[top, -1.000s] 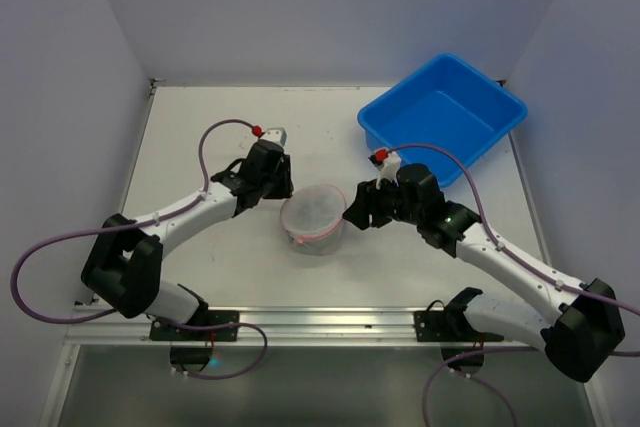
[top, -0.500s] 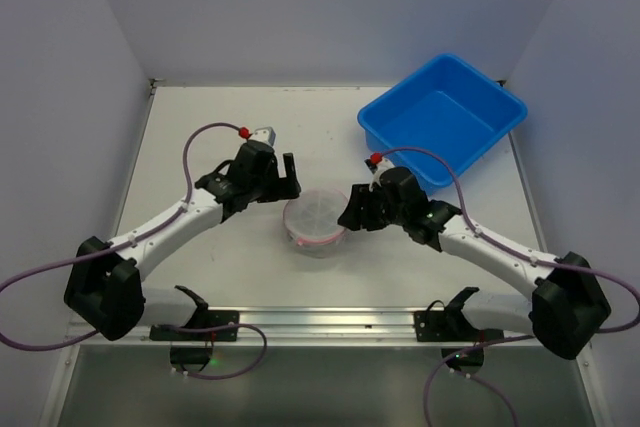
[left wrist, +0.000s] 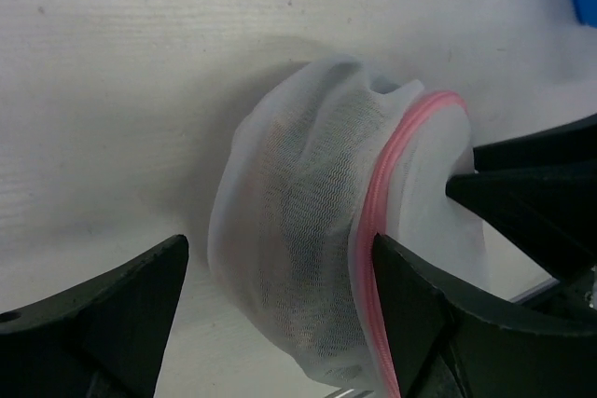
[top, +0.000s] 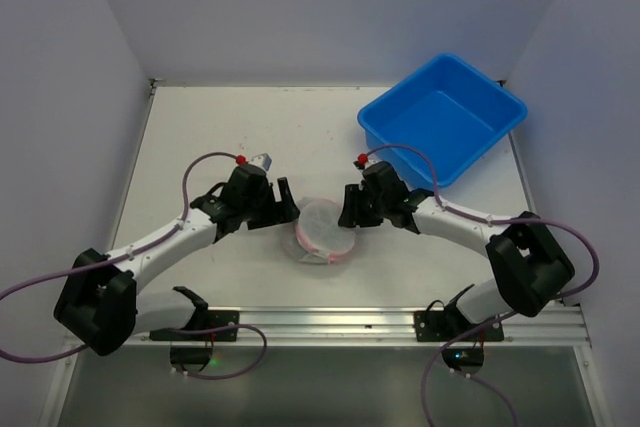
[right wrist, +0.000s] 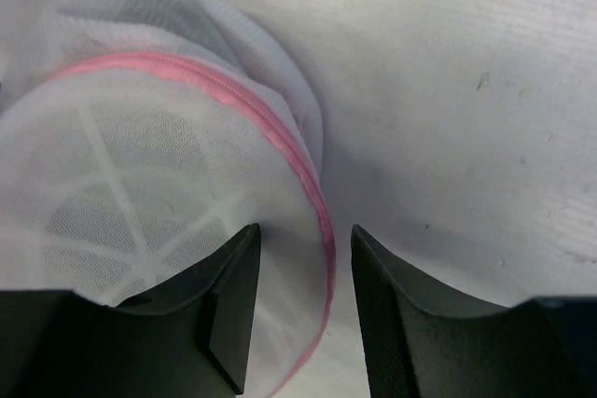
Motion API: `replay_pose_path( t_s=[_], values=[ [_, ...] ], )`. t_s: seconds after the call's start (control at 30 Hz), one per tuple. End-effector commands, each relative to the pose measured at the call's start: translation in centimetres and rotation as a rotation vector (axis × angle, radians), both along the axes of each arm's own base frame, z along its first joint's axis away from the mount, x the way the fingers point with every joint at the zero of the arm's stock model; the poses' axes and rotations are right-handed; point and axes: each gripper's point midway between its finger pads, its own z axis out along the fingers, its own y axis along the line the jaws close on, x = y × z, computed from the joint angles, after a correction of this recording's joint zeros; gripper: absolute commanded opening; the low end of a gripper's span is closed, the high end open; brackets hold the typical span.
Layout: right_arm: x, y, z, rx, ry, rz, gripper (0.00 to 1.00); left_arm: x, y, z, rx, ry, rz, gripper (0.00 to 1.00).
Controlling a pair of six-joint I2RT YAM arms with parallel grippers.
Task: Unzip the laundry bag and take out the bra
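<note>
Laundry bag (top: 322, 230), middle of the counter (top: 220, 127): lying tipped on its side between the 2 tools, well apart from the blue bin (top: 445, 112) at the far right corner. Showing its round face and pink zipper (right wrist: 215, 79) to the right arm and bulging its soft mesh body toward the left one.

Left tool (top: 288, 209): gaping wide, with 1 finger (left wrist: 112, 309) on either side of the mesh body. Bracketing the bag without visibly pressing on it, and holding nothing.

Right tool (top: 348, 209): standing narrow against the rim, with the pink trim running into the slim gap between its fingers (right wrist: 224, 314). Not pinching the trim, merely straddling it.

Judging by the unbroken pink line around the rim, working on the 1st step: steadying the bag and hunting for a purchase on the zipper. Not finding a pull tab in any of the 3 views. Seeing only a dim, greyish shape through the mesh, so not identifying the bra. Not yet drawing anything out.

Probably calling next for closing the left tool on the mesh body as an anchor. Then locating the pull tab with the right tool and dragging it around the curved rim. Likely needing that anchor, since such a light, floppy pouch risks sliding or folding under a 1-sided tug. Reaching inside for the bra only after opening the rim far enough.
</note>
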Motion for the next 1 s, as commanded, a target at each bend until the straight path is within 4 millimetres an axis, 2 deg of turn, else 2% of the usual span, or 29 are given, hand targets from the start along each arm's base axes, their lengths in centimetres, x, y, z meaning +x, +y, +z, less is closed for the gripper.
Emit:
replay_pose_path(
  t_s=[0.0,0.07,0.17,0.3,0.37,0.57,0.73,0.83,0.87,0.93,0.97],
  values=[
    [3.1,1.4,3.1,0.031,-0.125,0.014,0.46,-1.3,-2.3,1.4,-0.157,0.02,-0.057,0.83],
    [3.4,1.8,3.5,0.034,-0.127,0.019,0.46,-1.8,-2.8,1.8,-0.188,0.029,-0.075,0.83],
    [3.7,2.1,3.5,0.033,-0.123,0.018,0.46,-1.9,-2.6,3.6,-0.221,-0.008,-0.062,0.85],
    [3.9,2.2,3.4,0.036,-0.122,0.017,0.46,-1.8,-1.0,4.9,-0.188,-0.041,0.015,0.94],
    [4.0,2.3,3.7,0.041,-0.131,0.013,0.46,-1.7,-0.8,5.5,-0.193,-0.054,0.035,0.95],
    [4.2,2.3,4.5,0.059,-0.141,-0.004,0.46,-4.1,-2.3,5.6,-0.311,0.046,0.012,0.94],
    [4.4,2.4,4.7,0.062,-0.149,-0.016,0.46,-5.2,-3.8,6.3,-0.352,0.064,0.017,0.88],
    [4.4,2.5,4.8,0.068,-0.153,-0.022,0.46,-6.1,-5.6,5.6,-0.356,0.099,-0.017,0.86],
    [4.5,2.5,4.8,0.069,-0.154,-0.022,0.46,-6.0,-5.9,4.6,-0.333,0.123,-0.017,0.85],
    [4.4,2.3,5.2,0.069,-0.164,-0.026,0.46,-5.5,-5.9,3.9,-0.303,0.119,-0.008,0.78],
    [4.2,2.0,5.3,0.06,-0.16,-0.028,0.47,-5.1,-5.8,3.3,-0.285,0.118,0.006,0.68]
  ],
)
